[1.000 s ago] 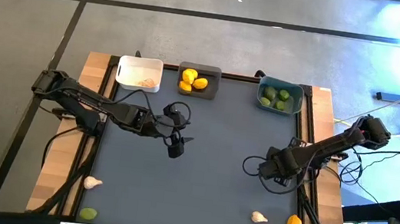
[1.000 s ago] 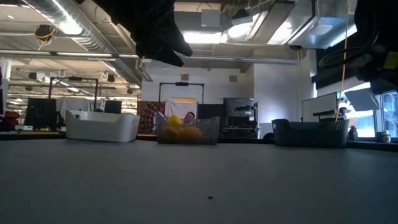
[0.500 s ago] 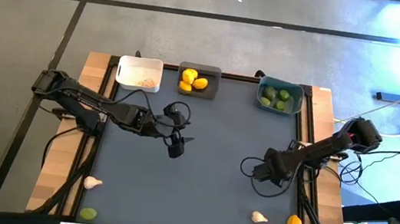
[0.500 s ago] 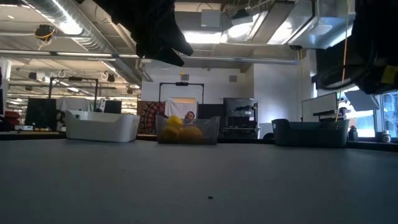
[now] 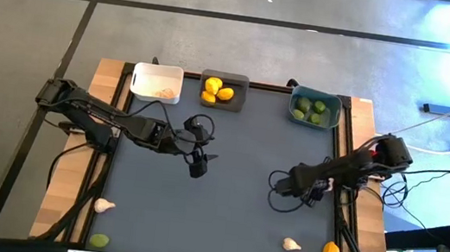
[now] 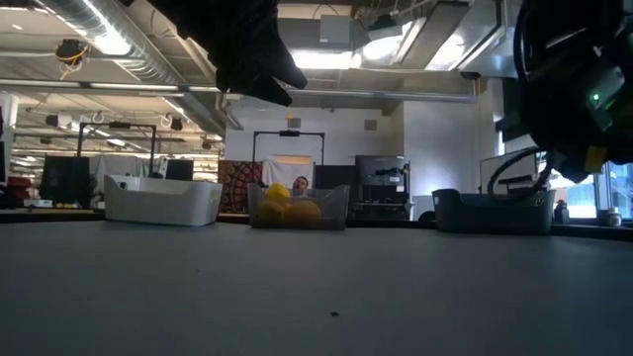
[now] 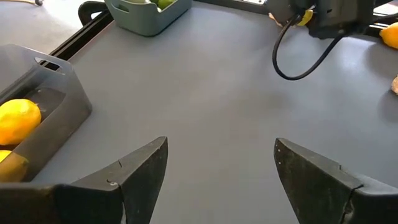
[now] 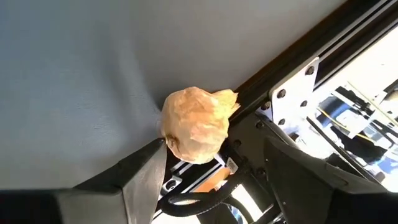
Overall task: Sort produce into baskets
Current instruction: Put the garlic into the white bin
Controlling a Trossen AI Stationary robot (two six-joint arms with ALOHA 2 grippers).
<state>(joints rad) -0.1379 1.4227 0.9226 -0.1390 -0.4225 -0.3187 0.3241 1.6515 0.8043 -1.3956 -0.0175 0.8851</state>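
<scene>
arms: two, dark, jointed | cables: black loops at wrists | claw fingers: dark, wedge-shaped

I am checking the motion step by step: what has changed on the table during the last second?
The right gripper moved toward the table's middle, fingers open, holding nothing. The left gripper stayed above the centre, open. The three baskets and the loose produce at the near edge did not move.

no legible text, labels, brands or numbers in any view

Three baskets, presumably lemons in the middle one
</scene>
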